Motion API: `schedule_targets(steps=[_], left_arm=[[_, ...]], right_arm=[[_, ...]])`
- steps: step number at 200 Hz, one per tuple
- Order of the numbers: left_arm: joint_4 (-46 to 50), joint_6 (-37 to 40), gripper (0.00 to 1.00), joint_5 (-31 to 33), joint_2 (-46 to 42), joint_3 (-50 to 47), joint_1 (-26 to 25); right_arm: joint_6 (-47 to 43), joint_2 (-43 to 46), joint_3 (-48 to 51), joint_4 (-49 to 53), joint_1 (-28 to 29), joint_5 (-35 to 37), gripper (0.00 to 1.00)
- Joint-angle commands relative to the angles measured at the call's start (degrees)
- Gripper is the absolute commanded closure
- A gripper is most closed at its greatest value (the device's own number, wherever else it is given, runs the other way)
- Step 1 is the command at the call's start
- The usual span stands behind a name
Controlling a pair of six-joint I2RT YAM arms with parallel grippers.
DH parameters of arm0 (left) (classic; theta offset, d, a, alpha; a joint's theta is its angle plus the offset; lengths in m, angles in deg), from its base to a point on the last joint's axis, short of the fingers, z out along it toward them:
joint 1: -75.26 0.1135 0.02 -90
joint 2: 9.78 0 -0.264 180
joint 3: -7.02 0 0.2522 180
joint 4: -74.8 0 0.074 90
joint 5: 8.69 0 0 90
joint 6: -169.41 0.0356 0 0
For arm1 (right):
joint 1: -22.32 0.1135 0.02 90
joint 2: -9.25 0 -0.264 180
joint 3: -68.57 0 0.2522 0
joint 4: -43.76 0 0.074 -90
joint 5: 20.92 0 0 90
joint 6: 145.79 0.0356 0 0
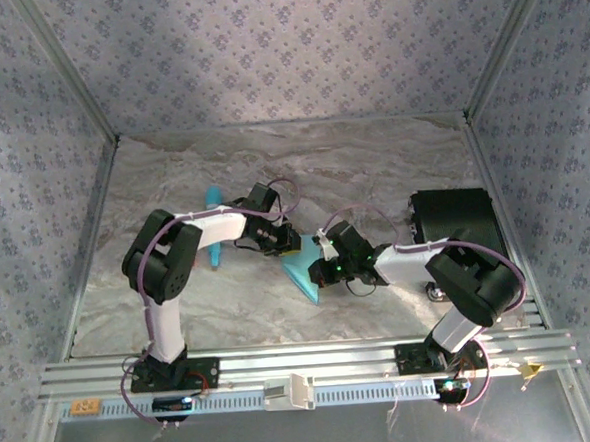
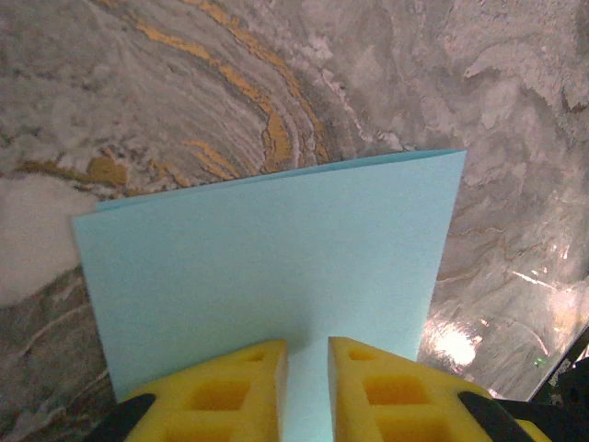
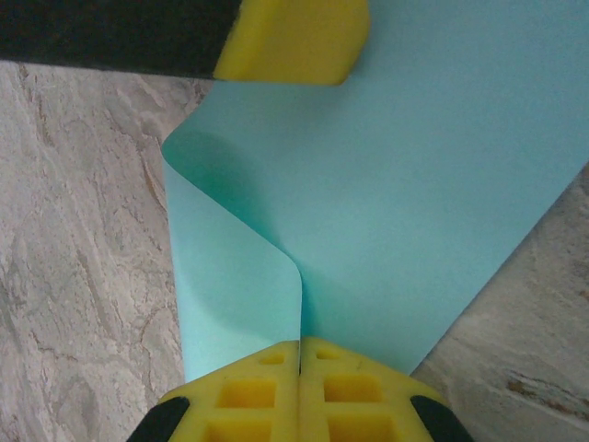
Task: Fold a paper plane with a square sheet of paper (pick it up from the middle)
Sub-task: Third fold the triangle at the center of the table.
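Right end effector [image 3: 300, 346] tight on paper [image 3: 414, 184]

The thin light cyan-blue paper sheet [image 3: 414, 184] is cut off by the top and right edges of the right wrist view.

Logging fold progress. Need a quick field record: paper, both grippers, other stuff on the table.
paper: light cyan sheet, folded over, two edges showing at its far side
surface: marble table
left gripper: jaws narrowly apart over the sheet
right gripper: jaws shut, pinching a curled-up flap of the sheet
other items: turquoise stick, partly under the left arm; black box at the right side
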Motion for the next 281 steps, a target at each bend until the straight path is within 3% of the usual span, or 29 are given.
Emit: schedule_targets(steps=[1,25,52,118,148,197,281], left_arm=[[0.64,-1.02,0.73,4.07,-4.79,-0.77,-0.15],[-0.34,-2.64,0.67,6.40,-9.17,-2.26,-0.20],[-2.02,-4.48,0.68,6.00,-12.93,-5.88,-0.15],[-15.46,-14.20,0.85,-2.00,-18.13,-17.07,-2.26],[-21.83,-18.88,1.00,-4.56,-17.12,-19.65,-3.86],[-27.08,-22.93,1.00,-4.55,-15.28,-23.29,-4.88],[-25.11,-20.81,1.00,-3.85,-12.91,-22.23,-4.99]], right_arm=[[-0.71,-1.32,-0.27,1.99,-0.42,1.18,0.98],[-1.49,-1.62,-0.73,2.20,-0.87,0.50,0.98],[-2.26,-2.26,-1.66,2.74,-1.41,-0.31,0.98],[-3.62,-2.64,-2.48,3.95,-2.36,-1.21,0.97],[-3.50,-2.28,-2.13,3.97,-2.54,-1.06,0.97],[-2.92,-2.27,-1.46,3.27,-2.50,-0.86,0.97],[-2.99,-2.36,-1.35,3.44,-2.64,-0.78,0.97]])
